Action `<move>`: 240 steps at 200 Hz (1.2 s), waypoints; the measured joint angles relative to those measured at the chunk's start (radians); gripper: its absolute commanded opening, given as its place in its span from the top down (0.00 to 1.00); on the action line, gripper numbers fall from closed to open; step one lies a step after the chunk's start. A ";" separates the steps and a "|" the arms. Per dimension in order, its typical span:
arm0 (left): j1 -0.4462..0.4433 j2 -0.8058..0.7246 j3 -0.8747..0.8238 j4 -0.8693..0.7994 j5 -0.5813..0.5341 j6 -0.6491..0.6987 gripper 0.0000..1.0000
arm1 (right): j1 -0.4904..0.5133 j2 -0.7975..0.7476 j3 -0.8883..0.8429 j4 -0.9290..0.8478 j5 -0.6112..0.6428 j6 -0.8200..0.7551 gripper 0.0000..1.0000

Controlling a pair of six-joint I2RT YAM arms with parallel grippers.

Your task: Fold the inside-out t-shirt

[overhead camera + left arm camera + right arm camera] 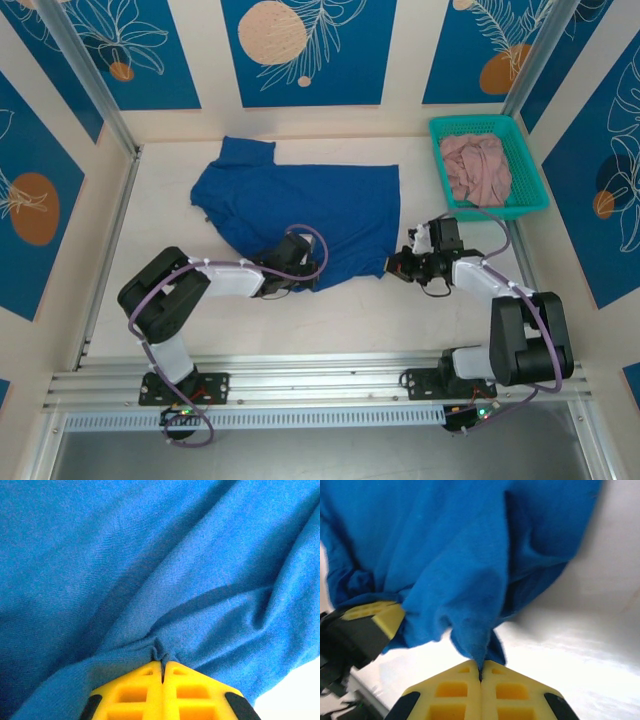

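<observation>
Shut on a pinched fold of the inside-out t-shirt point(300, 205), the left gripper point(296, 262) is held low at the garment's near hem, its arm bent at the elbow and stretched rightward across the table point(330, 325). In the left wrist view the yellow, ribbed fingers point(135, 692) are seen pressed together, with a small pucker of blue fabric caught at their tips. The right gripper point(393, 267) is reached leftward to the shirt's near right corner, the forearm folded back over its base; its jaws are likewise closed on a gathered peak of cloth. The shirt is spread at mid-table, a soft, finely knit royal-blue sheet creased in long diagonal folds. A teal mesh basket point(485, 121) holding a crumpled dusty-pink garment point(477, 167) is set at the far right.
</observation>
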 measured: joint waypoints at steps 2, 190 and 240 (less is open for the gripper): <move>0.000 0.000 0.000 0.000 0.000 0.000 1.00 | 0.000 0.000 -0.005 0.007 -0.013 0.000 1.00; 0.003 -0.009 0.000 -0.023 0.000 0.005 1.00 | 0.001 0.138 0.066 0.083 -0.001 -0.048 0.73; 0.003 -0.009 0.000 -0.024 0.000 0.007 1.00 | 0.002 0.145 0.069 0.082 -0.001 -0.051 0.84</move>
